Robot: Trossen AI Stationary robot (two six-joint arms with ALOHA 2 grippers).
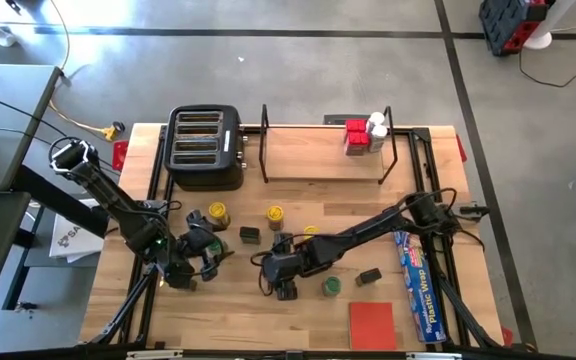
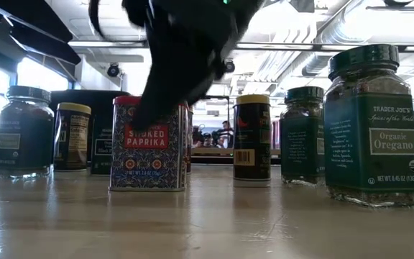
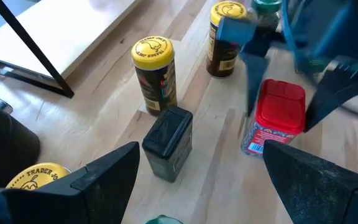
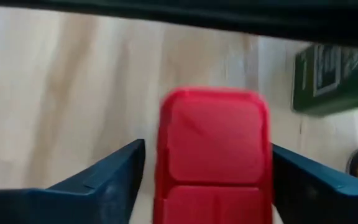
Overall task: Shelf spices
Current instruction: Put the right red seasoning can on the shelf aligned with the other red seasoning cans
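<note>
We list the right gripper (image 4: 207,180) first: its fingers (image 4: 98,180) are spread, one on each side of the red paprika tin (image 4: 211,149), with bare bench (image 4: 61,87) showing in the gap on either side, so nothing is grasped. That tin stands upright on the bench (image 1: 268,305), its red lid between the finger tips; in the low view the arm comes down over the tin (image 2: 148,144), whose label reads smoked paprika. Just beyond the right fingers a green jar (image 4: 334,74) lies at the edge of sight. The left gripper (image 3: 197,186) hovers with fingers (image 3: 98,180) released and wide apart; a black tin (image 3: 168,142) stands ahead of the gap between them, a yellow-lidded jar (image 3: 154,74) behind that tin, a second yellow jar (image 3: 227,37) farther off, and the red tin (image 3: 275,118) ahead of the other finger. The shelf (image 1: 323,150) stands well beyond both grippers, beside the toaster (image 1: 206,148), with a few spices (image 1: 363,135) already on its board. A blue wrap box (image 1: 418,285) and a flat red square (image 1: 373,325) lie on the bench.
</note>
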